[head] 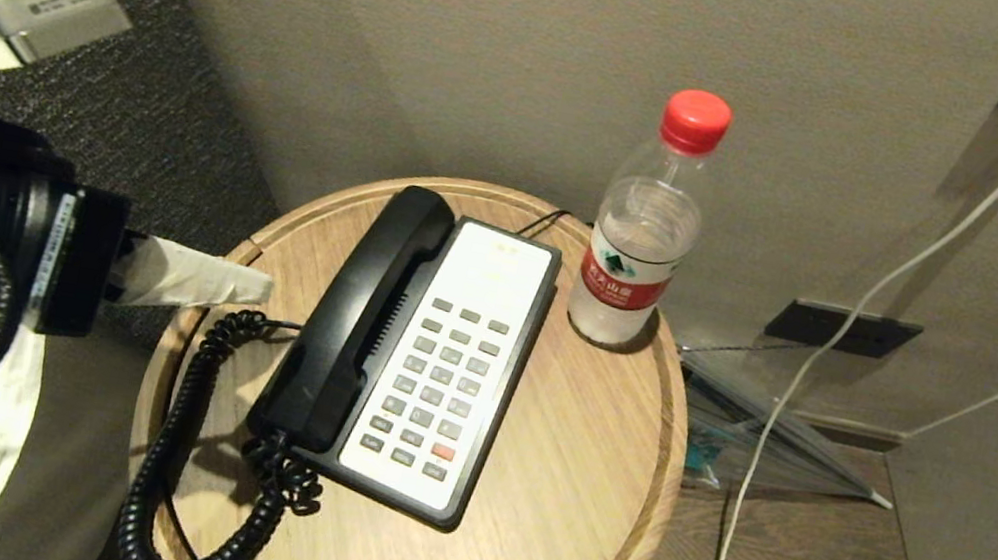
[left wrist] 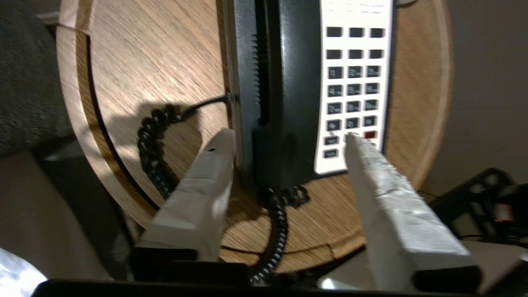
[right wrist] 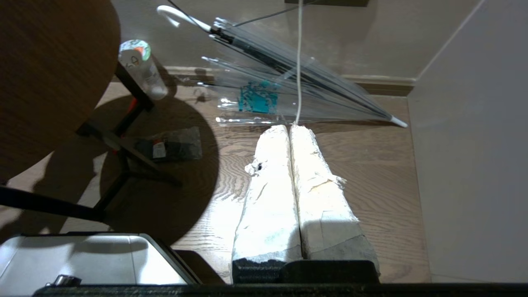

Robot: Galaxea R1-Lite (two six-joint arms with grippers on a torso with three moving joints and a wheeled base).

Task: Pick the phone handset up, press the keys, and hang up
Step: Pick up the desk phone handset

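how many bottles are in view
2. One red-capped water bottle stands on the round table, beside the phone base. A second bottle shows in the right wrist view, down by the table's legs.

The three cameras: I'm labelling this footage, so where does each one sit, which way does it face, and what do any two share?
Head view: high, looking down on the round table with the phone base and handset; left gripper enters at left.
Left wrist view: behind the open left gripper, facing the handset.
Right wrist view: low beside the table, facing the floor and umbrella; shut right gripper shows.
Head and left wrist share handset, keypad, coiled cord.
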